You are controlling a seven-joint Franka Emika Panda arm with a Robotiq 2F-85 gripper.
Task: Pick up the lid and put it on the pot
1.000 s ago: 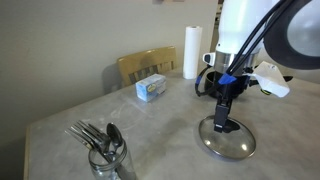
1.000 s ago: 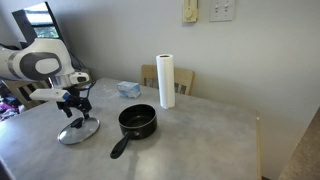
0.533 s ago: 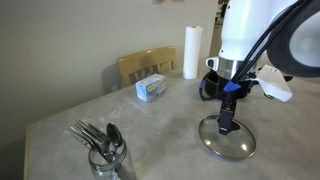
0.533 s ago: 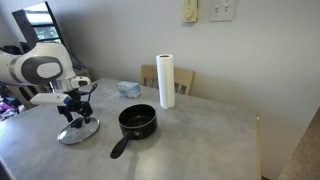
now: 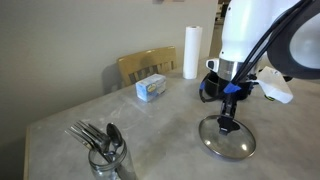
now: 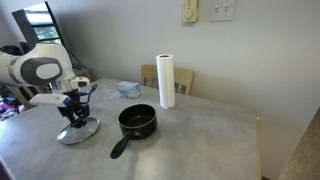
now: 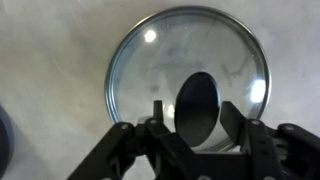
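The lid (image 5: 228,142) (image 6: 79,131) lies flat on the grey table, clear glass with a metal rim. In the wrist view its glass (image 7: 165,50) fills the upper frame and its black knob (image 7: 197,104) sits between my fingers. My gripper (image 5: 227,124) (image 6: 76,120) (image 7: 195,110) points straight down over the lid's centre, its jaws closing in on both sides of the knob. The pot (image 6: 137,121), a small black saucepan, stands to the side of the lid in an exterior view, open, with its handle (image 6: 120,147) pointing toward the table's front edge.
A paper towel roll (image 5: 191,52) (image 6: 166,81) stands at the far side of the table by a wooden chair (image 5: 145,66). A blue-and-white box (image 5: 152,88) (image 6: 127,89) lies near it. A glass jar of cutlery (image 5: 105,155) stands at one table edge.
My gripper has come down a little onto the lid and its jaws have drawn in from wide open toward the knob. The lid and pot have not moved.
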